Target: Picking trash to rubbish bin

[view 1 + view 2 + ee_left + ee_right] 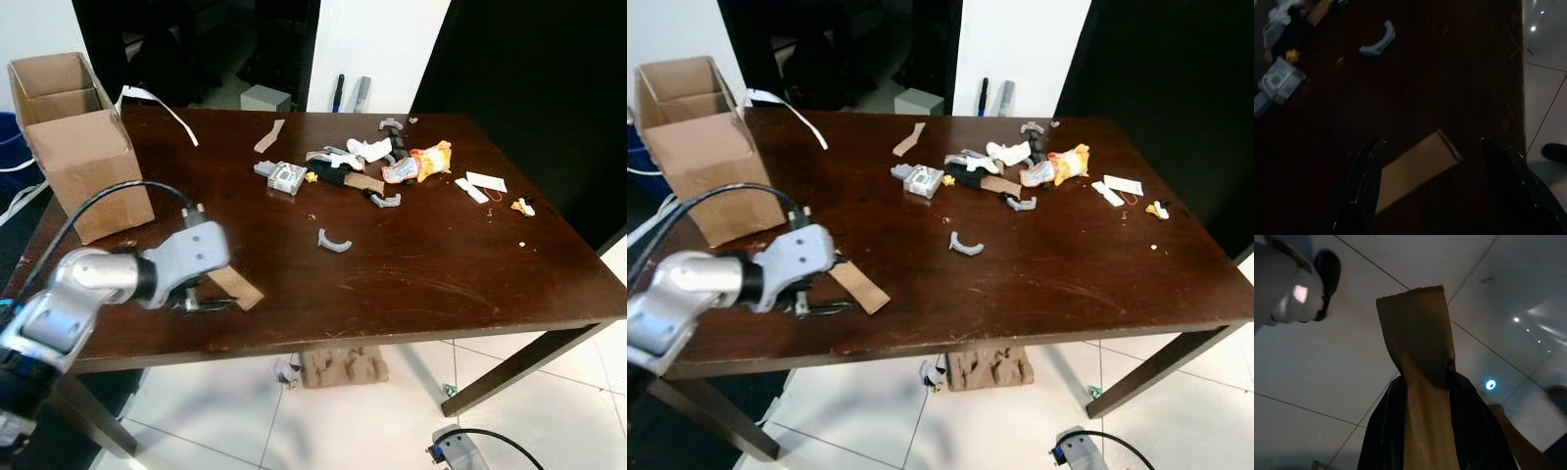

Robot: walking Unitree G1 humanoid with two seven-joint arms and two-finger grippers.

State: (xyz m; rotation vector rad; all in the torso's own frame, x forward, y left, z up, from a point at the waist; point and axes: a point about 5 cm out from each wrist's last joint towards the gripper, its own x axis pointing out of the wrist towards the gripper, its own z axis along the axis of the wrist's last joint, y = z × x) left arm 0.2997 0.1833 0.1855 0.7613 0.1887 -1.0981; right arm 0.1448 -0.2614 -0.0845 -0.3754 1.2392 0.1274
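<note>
My left gripper hovers low over the near left part of the dark wooden table, open. A brown cardboard strip lies flat on the table just off its fingertips; in the left wrist view this strip runs behind the left black finger, apart from the right one. An open cardboard box stands at the table's left end. My right gripper hangs down by the floor, shut on another brown cardboard strip that sticks out past its fingertips.
A heap of scraps lies at the far middle of the table, with a grey curved piece nearer and white bits at the right. A piece of cardboard lies on the tiled floor under the table.
</note>
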